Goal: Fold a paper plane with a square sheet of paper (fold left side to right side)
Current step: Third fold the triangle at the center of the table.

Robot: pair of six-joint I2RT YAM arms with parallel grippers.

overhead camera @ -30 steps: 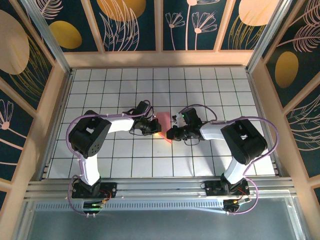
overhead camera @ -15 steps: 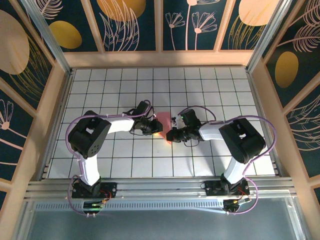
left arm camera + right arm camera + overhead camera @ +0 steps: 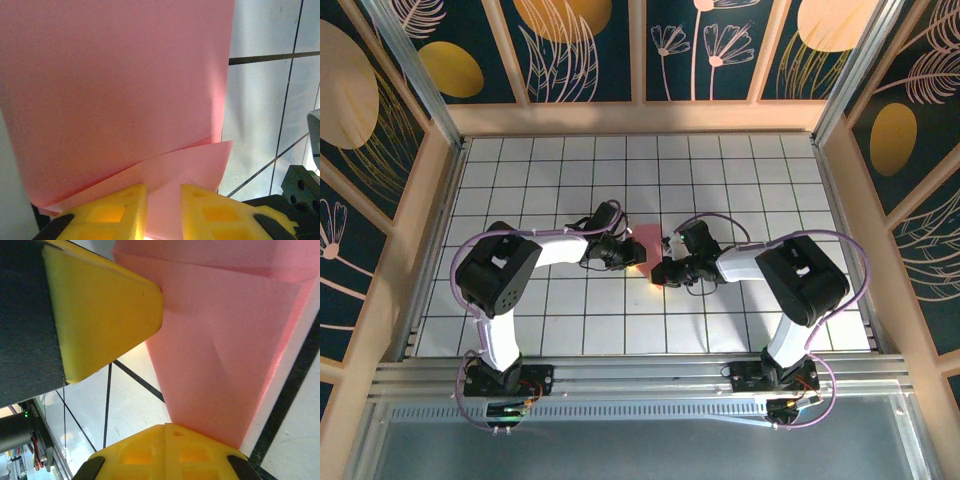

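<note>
The left gripper [image 3: 163,196] has its yellow jaws a narrow gap apart, with the near edge of the pink stuff running into that gap. That looks too loose to be pinching anything this thin, so call it slightly open. The right gripper [image 3: 165,436] is closed up tight, pads together, tips right against the paper's edge; whether it's nipping a layer or just pressing it down is hard to tell. Between the two sits the square sheet of paper [image 3: 125,75], roughly mid-table [image 3: 740,180] on the white grid, already doubled over, with an upper flap lying a bit skewed over the lower layer. Handling-wise, it's probably featherlight and floppy. It'll likely skate on that smooth surface if pushed and take a stray crease or a tear if grabbed hard. The best bet is a gentle pinch right at a free edge or corner while the other arm pins the rest flat. Count: one sheet, two visible layers, two grippers, two fingers each, and nothing resembling a finished plane yet.
</note>
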